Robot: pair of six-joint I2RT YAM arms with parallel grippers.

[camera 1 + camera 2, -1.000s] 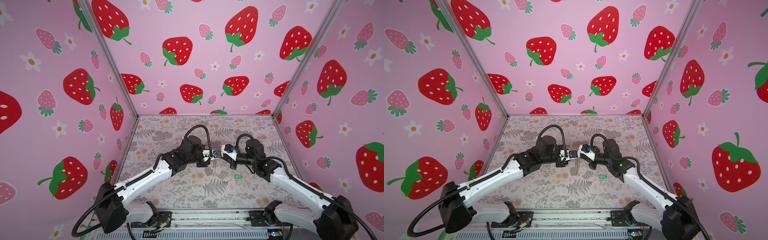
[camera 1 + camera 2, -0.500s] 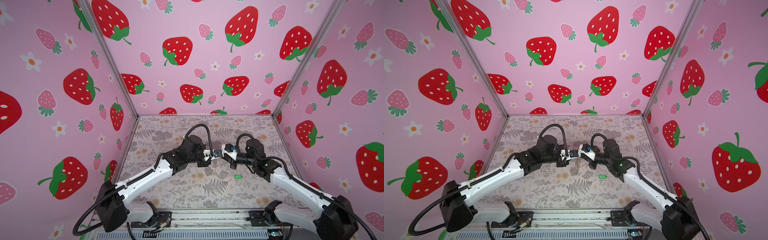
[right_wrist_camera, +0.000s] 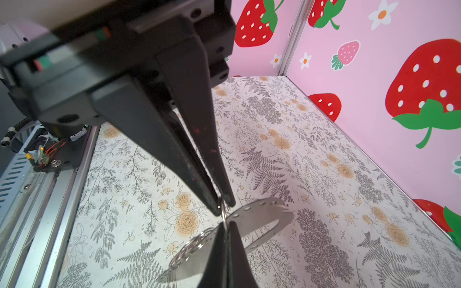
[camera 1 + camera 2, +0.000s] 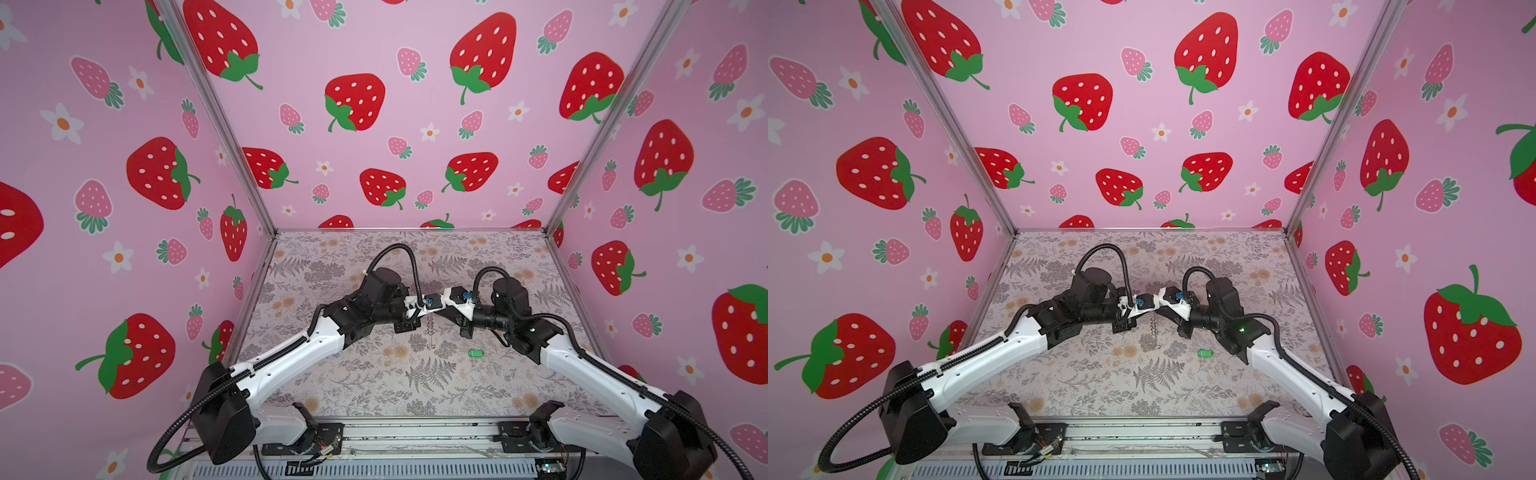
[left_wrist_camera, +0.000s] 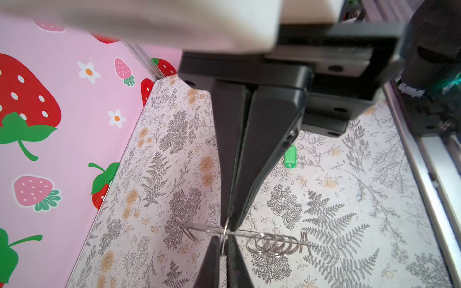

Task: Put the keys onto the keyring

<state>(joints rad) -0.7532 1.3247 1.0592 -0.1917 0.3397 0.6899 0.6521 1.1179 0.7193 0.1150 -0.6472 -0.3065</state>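
Green plastic key tag point(image 4: 476, 353) lies flat on the floral surface point(image 4: 365, 386), well apart from the keyring point(image 3: 264, 219), on the right hand's side of it. In both top views the keyring shows only as a thin dangling sliver. Left hand point(image 5: 230, 222) and right hand point(image 3: 224, 205) meet tip to tip above the surface. Each is clenched on one small ring of the keyring, which hangs beneath them.

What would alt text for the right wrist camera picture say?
Two black robot hands meet tip to tip, the right hand and the left hand pinching one small ring on a curved grey keyring. A floral table lies beneath, pink strawberry walls beyond.
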